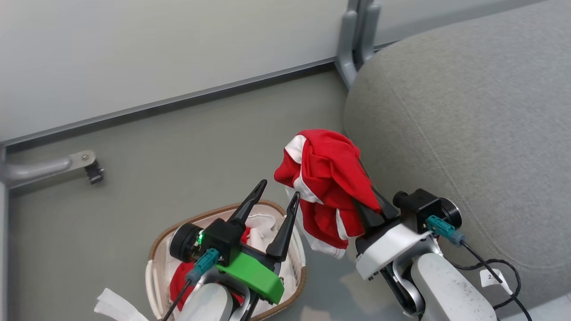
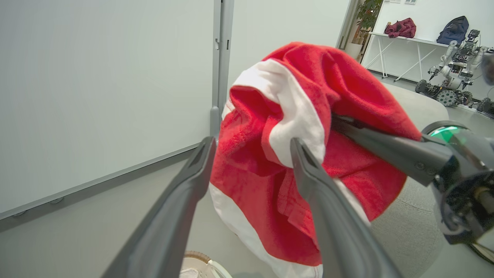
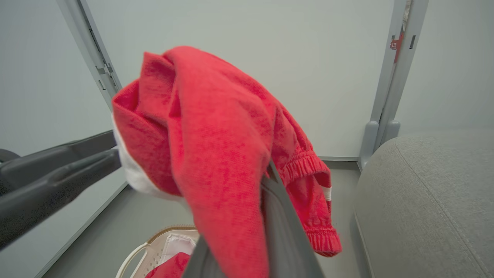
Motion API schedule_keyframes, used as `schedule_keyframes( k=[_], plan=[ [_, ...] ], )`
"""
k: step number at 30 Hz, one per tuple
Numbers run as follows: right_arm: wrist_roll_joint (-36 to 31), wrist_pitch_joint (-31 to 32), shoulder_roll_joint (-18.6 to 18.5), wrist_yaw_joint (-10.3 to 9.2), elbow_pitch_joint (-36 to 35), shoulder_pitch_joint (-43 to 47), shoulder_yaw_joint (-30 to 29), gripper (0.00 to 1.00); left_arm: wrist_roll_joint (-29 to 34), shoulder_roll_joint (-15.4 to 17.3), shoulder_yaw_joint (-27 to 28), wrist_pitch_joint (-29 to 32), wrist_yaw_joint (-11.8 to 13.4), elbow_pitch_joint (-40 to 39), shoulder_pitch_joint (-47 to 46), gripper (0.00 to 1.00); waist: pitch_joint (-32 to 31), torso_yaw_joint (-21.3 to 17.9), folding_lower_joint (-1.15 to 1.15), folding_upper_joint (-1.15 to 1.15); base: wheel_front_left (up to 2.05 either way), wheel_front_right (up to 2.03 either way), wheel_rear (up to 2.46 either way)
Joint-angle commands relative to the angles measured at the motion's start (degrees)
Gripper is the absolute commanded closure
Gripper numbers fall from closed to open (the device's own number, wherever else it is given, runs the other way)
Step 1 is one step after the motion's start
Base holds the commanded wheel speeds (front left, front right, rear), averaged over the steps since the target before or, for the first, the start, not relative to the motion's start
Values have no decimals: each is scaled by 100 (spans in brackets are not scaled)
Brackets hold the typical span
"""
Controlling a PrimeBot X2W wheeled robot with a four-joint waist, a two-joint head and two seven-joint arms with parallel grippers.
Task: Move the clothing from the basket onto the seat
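Note:
A red garment with white stripes hangs above the floor, between the basket and the seat. My right gripper is shut on it, and the cloth drapes over the fingers and hides their tips. In the right wrist view the garment covers my right fingers. My left gripper stands open just left of the garment, over the basket, holding nothing. From the left wrist, the garment sits beyond my open left gripper. More red clothing lies in the basket with white lining.
The grey seat fills the right side. A pale wall with a grey baseboard runs behind, with grey metal post feet by the seat's corner. A metal bracket is at the left. A white cable tag shows beside the basket.

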Motion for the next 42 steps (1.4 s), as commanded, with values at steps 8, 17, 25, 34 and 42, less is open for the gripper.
schedule_keyframes(
  k=[8, 17, 25, 34, 42],
  plan=[
    [-47, -28, -17, -6, -187, 218, -235, 100, -17, 29, -184, -4, -15, 67, -70, 0, 190, -1714, 0, 0, 0, 0, 0],
    [-207, -28, -155, -6, -426, 272, -884, 100, -69, 34, -529, -4, -15, 340, -357, 0, 475, -1809, 0, 0, 0, 0, 0],
    [-458, -28, -780, -6, -236, -719, -1176, 100, 160, 153, -415, -4, -15, 496, -460, 0, 1042, -1660, 0, 0, 0, 0, 0],
    [-512, -28, -1604, -6, 451, -2237, -1891, 100, 241, 426, -531, -4, -16, 606, -846, 0, 1991, -992, 0, 0, 0, 0, 0],
    [-800, -28, -2198, -6, 1304, -3371, -2613, 100, 332, 542, -619, -3, -16, 569, -1313, 0, 2763, -465, 0, 0, 0, 0, 0]
  ],
)
